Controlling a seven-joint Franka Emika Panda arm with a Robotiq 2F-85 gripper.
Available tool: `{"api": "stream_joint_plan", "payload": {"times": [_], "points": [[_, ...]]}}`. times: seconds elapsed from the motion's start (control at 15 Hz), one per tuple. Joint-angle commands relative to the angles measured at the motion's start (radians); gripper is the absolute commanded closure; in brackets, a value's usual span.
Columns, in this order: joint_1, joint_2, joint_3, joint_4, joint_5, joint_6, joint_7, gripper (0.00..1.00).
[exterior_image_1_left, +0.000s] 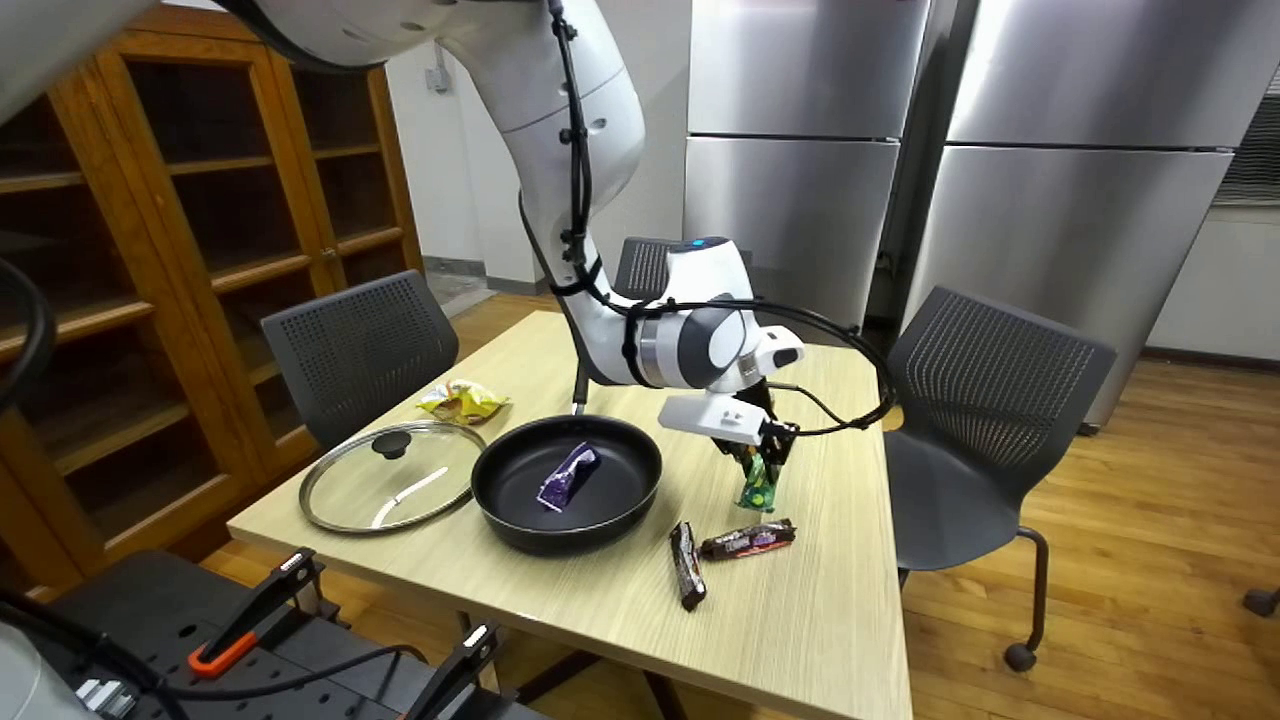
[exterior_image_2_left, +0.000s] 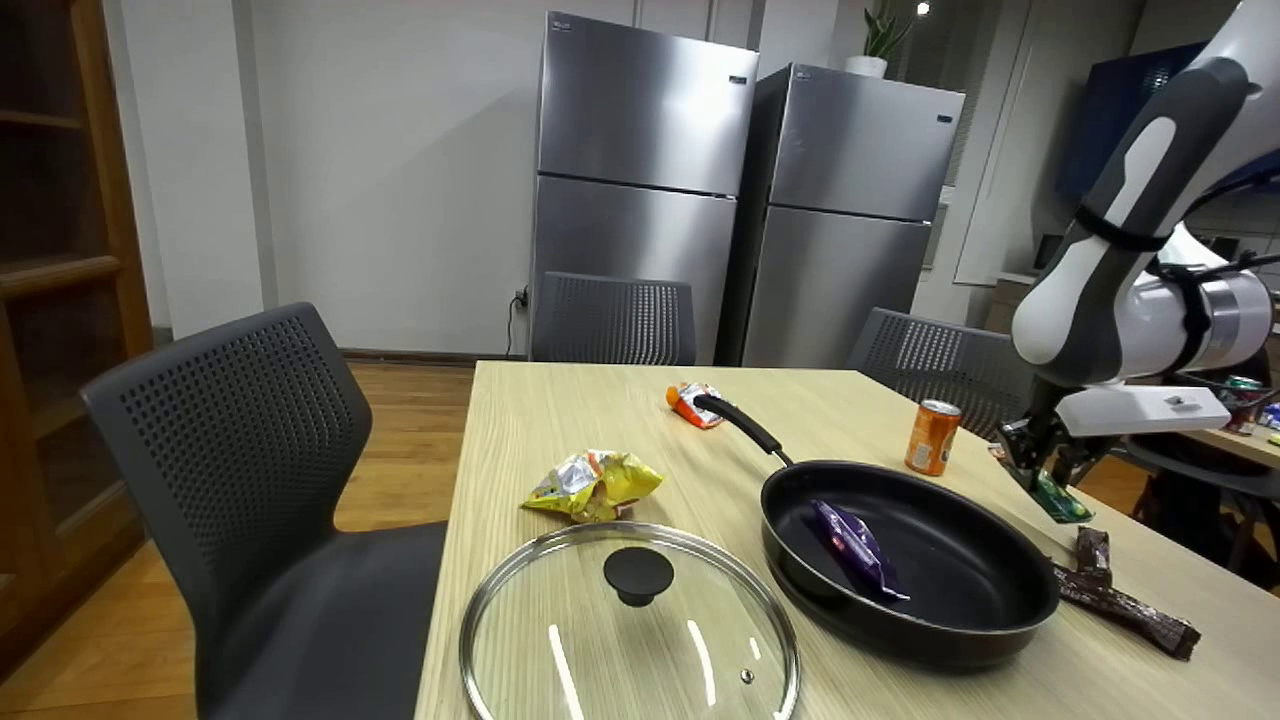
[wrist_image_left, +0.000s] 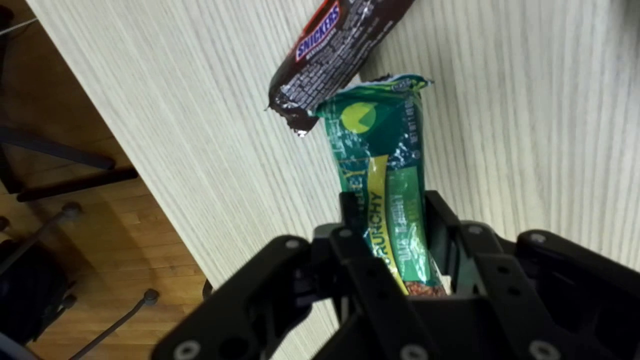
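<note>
The end effector (wrist_image_left: 389, 212) is clamped on the green bar (wrist_image_left: 381, 175), one side on each long edge, one end jutting past the tips toward the Snickers (wrist_image_left: 332, 55). Narrow grip, probably because the bar is slim that way. Bar is tilted, jutting end lower, over the bench (exterior_image_1_left: 800, 630); can't tell if that end touches down. Another dark bar (exterior_image_1_left: 687, 566) lies crosswise to the Snickers, very close; contact unclear.

The pan (exterior_image_1_left: 622, 485) sits flat, likely for stability, with a purple bar (exterior_image_1_left: 568, 478) lying inside. The lid (exterior_image_1_left: 432, 468) lies flat just beside it, knob (exterior_image_1_left: 392, 444) up, presumably so the pan is uncovered. A yellow bag (exterior_image_2_left: 595, 485) is near the lid, an orange bag (exterior_image_2_left: 690, 412) at the tip of the handle (exterior_image_2_left: 745, 425), a can (exterior_image_2_left: 933, 438) upright past the pan; probably just parked there.

Bench top is pale wood grain, straight edges. Around it: grey chairs (exterior_image_1_left: 990, 400), perforated backs; steel fridges (exterior_image_2_left: 640, 180) behind; wood cabinet (exterior_image_1_left: 160, 240) with glass doors; plank floor (exterior_image_1_left: 1150, 520).
</note>
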Motion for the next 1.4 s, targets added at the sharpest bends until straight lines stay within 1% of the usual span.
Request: {"api": "stream_joint_plan", "payload": {"times": [0.0,0.27,0.6,1.13,1.33], "points": [[0.089,-0.110,-0.053,-0.151,-0.037,0.033,0.044,0.90],[0.184,-0.162,-0.107,-0.225,-0.050,0.050,0.062,0.90],[0.273,-0.207,-0.147,-0.285,-0.092,0.050,0.061,0.90],[0.380,-0.249,-0.168,-0.345,-0.168,0.056,0.054,0.90],[0.405,-0.259,-0.157,-0.364,-0.193,0.061,0.045,0.90]]}}
